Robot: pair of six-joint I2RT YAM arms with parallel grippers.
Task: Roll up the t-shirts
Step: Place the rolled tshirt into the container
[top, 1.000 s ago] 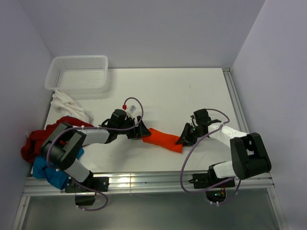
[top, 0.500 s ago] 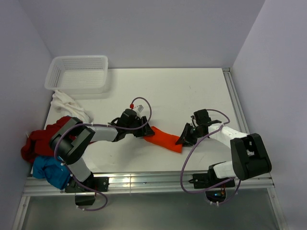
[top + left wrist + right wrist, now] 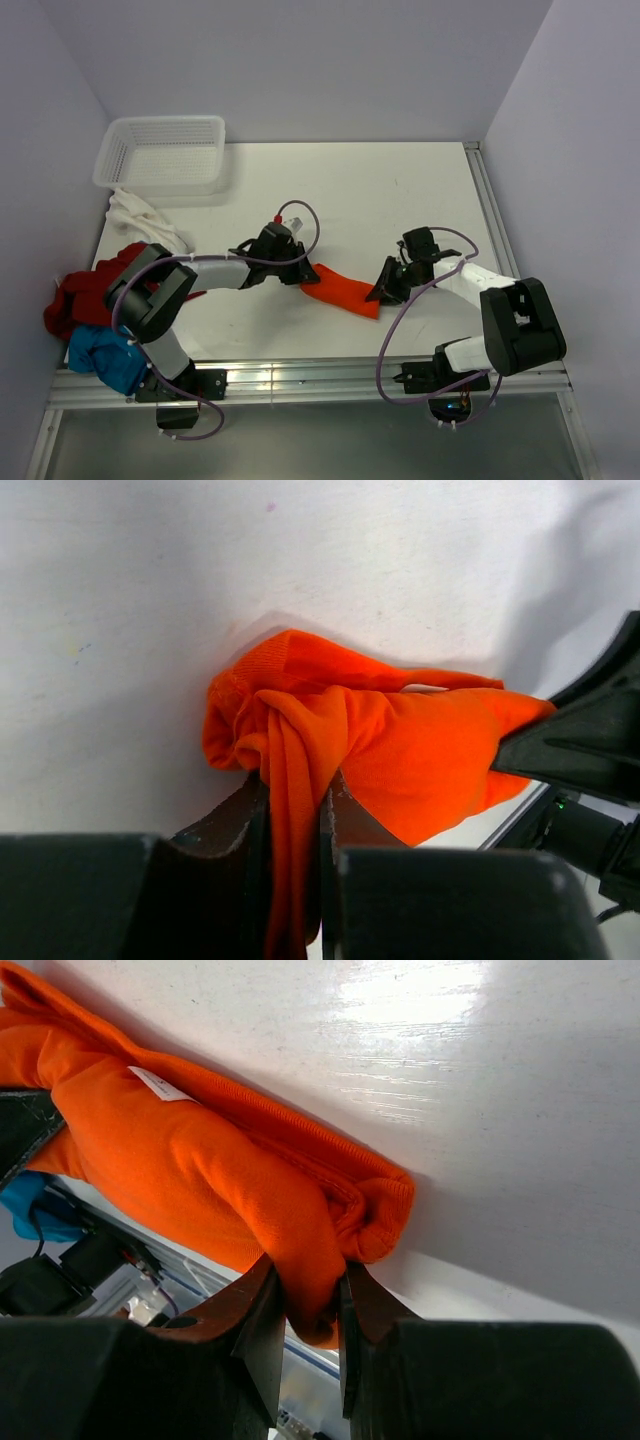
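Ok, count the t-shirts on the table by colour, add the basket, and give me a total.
orange t-shirt: 1
dark red t-shirt: 1
turquoise blue t-shirt: 1
white t-shirt: 1
white basket: 1
Total: 5 things, 4 of them t-shirts.

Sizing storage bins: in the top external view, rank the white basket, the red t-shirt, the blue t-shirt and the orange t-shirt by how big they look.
1. white basket
2. red t-shirt, though partly hidden
3. blue t-shirt and orange t-shirt: look alike, not ranked
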